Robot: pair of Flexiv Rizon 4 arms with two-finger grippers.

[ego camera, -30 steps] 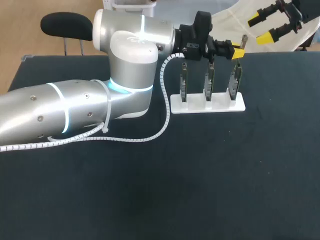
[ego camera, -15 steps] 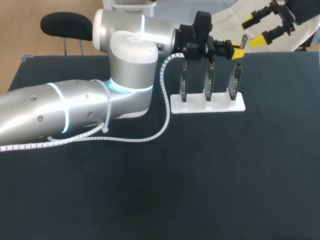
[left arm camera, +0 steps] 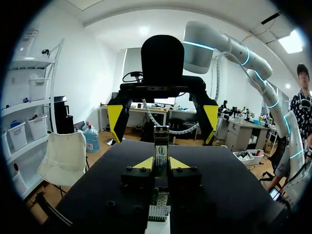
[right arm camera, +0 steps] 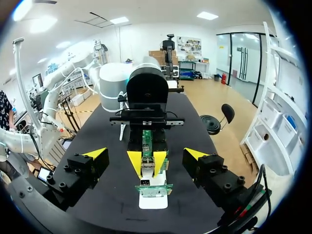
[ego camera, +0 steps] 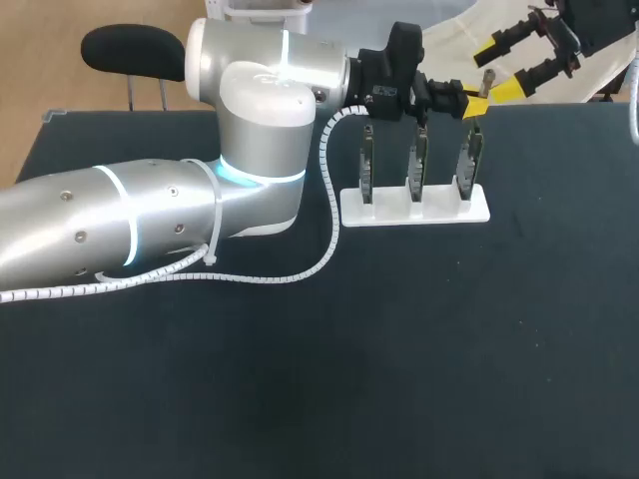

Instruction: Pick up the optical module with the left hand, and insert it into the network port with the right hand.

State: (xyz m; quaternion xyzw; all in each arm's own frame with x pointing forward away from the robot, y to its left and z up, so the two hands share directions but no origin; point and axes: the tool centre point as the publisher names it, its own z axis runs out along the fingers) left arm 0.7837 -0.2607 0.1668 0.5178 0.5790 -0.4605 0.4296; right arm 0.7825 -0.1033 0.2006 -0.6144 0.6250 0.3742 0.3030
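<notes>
Dark bench [ego camera: 399,349]: my left pincer [left arm camera: 161,164] clamps the upright optical module [left arm camera: 161,141] over the white rack [ego camera: 414,210], while my wide-open right pincer [ego camera: 499,68] faces it nearby.

Yellow-tipped left jaws, white stand [ego camera: 414,212], dark table [ego camera: 399,349].

In the left wrist view, the lower part of the optical module [left arm camera: 161,141] is covered by the fingers [left arm camera: 146,164] of the left tool [left arm camera: 161,165] clamped on it, and the white rack [left arm camera: 159,228] is almost wholly hidden under that tool. In the head view, the module can be made out above the rack's right end, where both yellow tips of the left tool are seen. Beyond the rack, the right arm [ego camera: 599,20] is cut off by the picture's edge. The network port cannot be identified.
</notes>
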